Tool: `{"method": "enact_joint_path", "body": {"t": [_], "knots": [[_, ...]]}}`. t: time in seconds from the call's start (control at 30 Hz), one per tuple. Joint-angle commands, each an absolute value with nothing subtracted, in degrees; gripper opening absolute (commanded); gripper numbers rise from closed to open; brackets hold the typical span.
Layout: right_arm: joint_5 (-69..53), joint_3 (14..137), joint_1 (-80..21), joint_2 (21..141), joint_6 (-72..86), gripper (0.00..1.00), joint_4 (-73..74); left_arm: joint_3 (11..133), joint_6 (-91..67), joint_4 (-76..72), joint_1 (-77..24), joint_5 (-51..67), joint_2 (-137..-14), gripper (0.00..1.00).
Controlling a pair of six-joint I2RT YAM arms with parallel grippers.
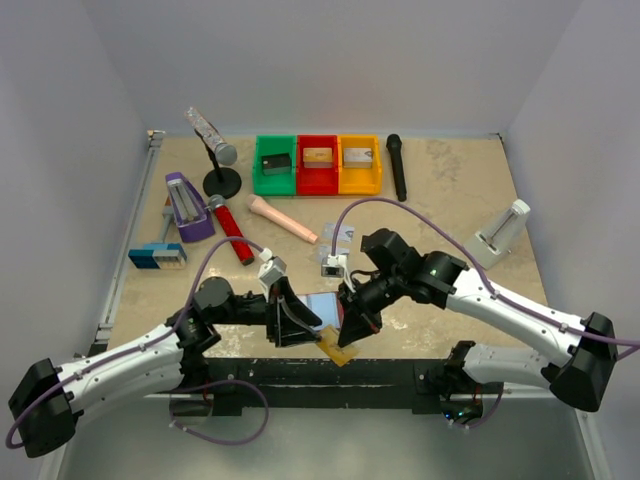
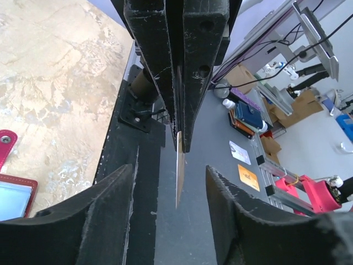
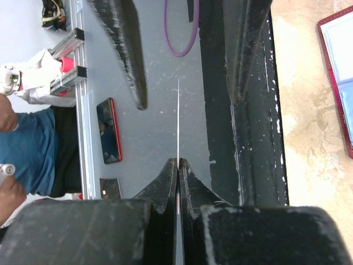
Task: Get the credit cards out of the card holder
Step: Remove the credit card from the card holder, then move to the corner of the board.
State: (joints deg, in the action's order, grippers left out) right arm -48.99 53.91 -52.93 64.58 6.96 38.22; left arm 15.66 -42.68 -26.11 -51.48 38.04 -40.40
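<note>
BENCH EDGE: A beige, marble-patterned bench (image 1: 450,200) sits inside plain white walls. Past its near edge run a black rail (image 2: 124,160) and a grey floor, where a person in a blue shirt (image 3: 33,143) is partly in view. At that edge, the right fingers (image 3: 165,185) are pressed together on one long edge of a yellowish-gold card (image 2: 180,176), pinching it between them. The card shows edge-on in both wrist views. Its long axis runs crosswise to the right fingers, and its free long edge points into the gap between the left fingers (image 2: 105,221). The left fingers stand spread on either side of the card, apart from it. The dark red card holder (image 1: 318,303) lies open on the bench just on the far side of both sets of fingers, pale blue pockets facing up.
</note>
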Motion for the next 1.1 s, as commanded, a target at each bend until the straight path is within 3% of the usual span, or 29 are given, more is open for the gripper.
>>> {"method": "enact_joint_path", "body": {"t": [0.0,0.27,0.6,0.67,0.73,0.83,0.93,1.07], "knots": [[-48.87,57.21,-53.44,64.95,5.10,0.00,39.90,17.05,-43.15,-30.06,-51.42,40.51,-41.48,0.55],[-48.25,58.80,-53.61,65.83,4.13,0.00,41.39,17.49,-43.15,-30.15,-52.21,40.17,-43.42,0.42],[-47.37,59.50,-53.61,66.45,3.34,0.00,42.45,17.67,-43.42,-31.46,-52.56,41.39,-44.38,0.13],[-47.11,59.59,-53.61,66.45,3.34,0.09,42.71,17.58,-43.68,-31.99,-52.56,41.57,-44.56,0.06],[-46.58,59.68,-53.61,66.10,3.25,0.28,43.06,17.40,-43.86,-32.60,-52.56,41.66,-44.65,0.00],[-43.43,59.41,-53.61,64.78,4.22,0.43,42.63,16.96,-43.95,-32.61,-52.56,40.35,-44.12,0.00],[-38.95,59.33,-53.35,63.90,5.71,0.52,42.71,16.09,-44.12,-31.65,-52.56,36.84,-42.90,0.00],[-30.78,58.36,-51.16,62.32,9.13,0.57,42.28,14.77,-43.94,-23.32,-51.77,24.37,-38.34,0.00]]}}
